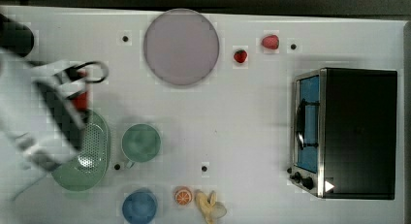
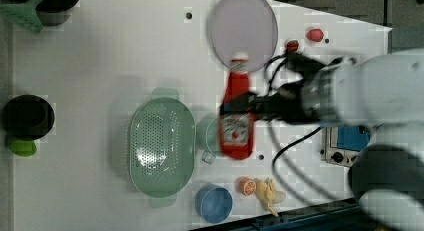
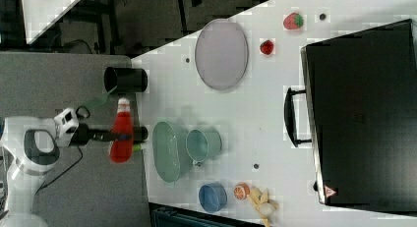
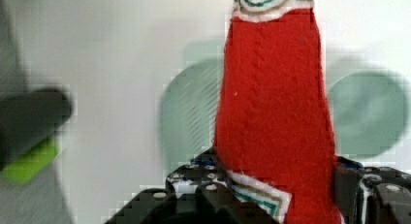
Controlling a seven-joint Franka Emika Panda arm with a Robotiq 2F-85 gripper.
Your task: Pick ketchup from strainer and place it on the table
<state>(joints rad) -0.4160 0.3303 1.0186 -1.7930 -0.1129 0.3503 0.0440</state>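
- So the gripper (image 2: 245,108) has its jaws partway closed around the ketchup (image 2: 236,116), clamped across the middle of the bottle's body, roughly where the red shoulder meets the label.
- The ketchup is up in the air, clear of the strainer (image 2: 161,146). In the right view the ketchup (image 3: 121,133) hangs off to the right view's left of the strainer (image 3: 169,151), white cap pointing toward the right view's top.
- In the left view the strainer looks empty, just the hole grid in the base, so I'd say the pick part is done and what's left is setting the bottle down on the table (image 2: 110,56).
- Handling guess: it's a small squeeze bottle, so probably light and a bit squishy. In the wrist view the ketchup (image 4: 274,112) has a fuzzy, almost felt-like red surface, which should give decent friction, less slippy than glossy plastic.
- A grip across the mid-body seems like the right spot. The cap end is too narrow, and grabbing the very bottom would let it swing.
- Things to dodge on the way down: the green cup (image 2: 209,133) right by the strainer, the blue cup (image 2: 213,203), and the grey plate (image 2: 243,31). Plenty of bare white table elsewhere, I reckon.
- The base is narrow, so it could tip if let go while tilted.
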